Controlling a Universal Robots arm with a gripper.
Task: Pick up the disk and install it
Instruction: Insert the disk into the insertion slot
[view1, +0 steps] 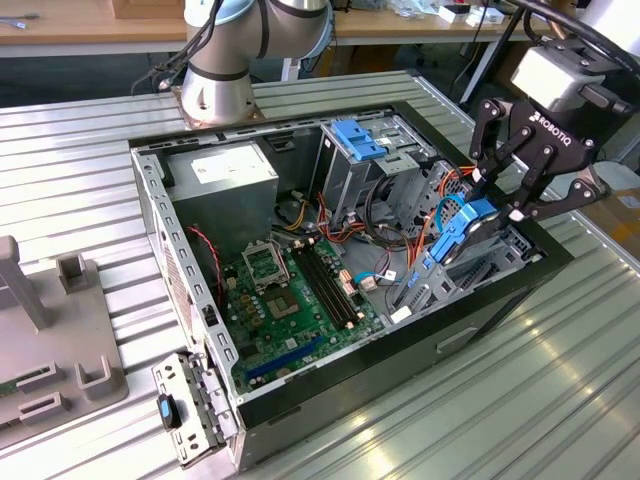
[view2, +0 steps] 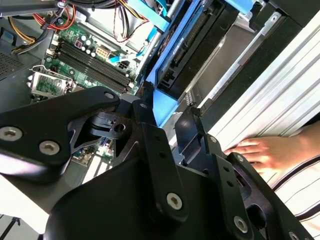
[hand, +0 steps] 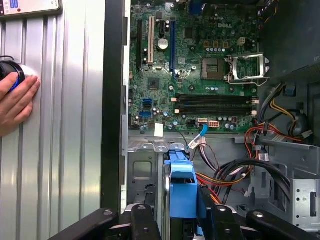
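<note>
The disk (view1: 468, 222) rests tilted between the tool's open fingers. Its blue carrier end is uppermost and its lower end reaches into the drive bay of the open computer case (view1: 460, 335), at the end of the case facing the counter's edge on the exterior view's right. It is not seated, since much of the carrier stands above the case rim.

The tool is open around the disk. In the first wrist view the blue carrier stands between the two black fingers (hand: 145, 222), one on each side.

By the look of it, the disk is stiff, dense for its size and easily harmed by a knock. The carrier's plastic seems smooth and a little springy, so it could slip or twist in a loose hold. The side rails near the carrier's end look like the soundest place to grip, away from the drive's bare face and connector.

A bundle of orange, red and black cables (hand: 235, 172) lies just beside the bay. Farther along the case are an upright metal cage (view1: 355, 140) topped by a light-blue bracket, the motherboard (view1: 300, 290) and the power supply (view1: 225, 175).

A person's hand (view2: 260, 152) rests on the ribbed counter (view1: 560, 380), just outside the case wall near the tool.
</note>
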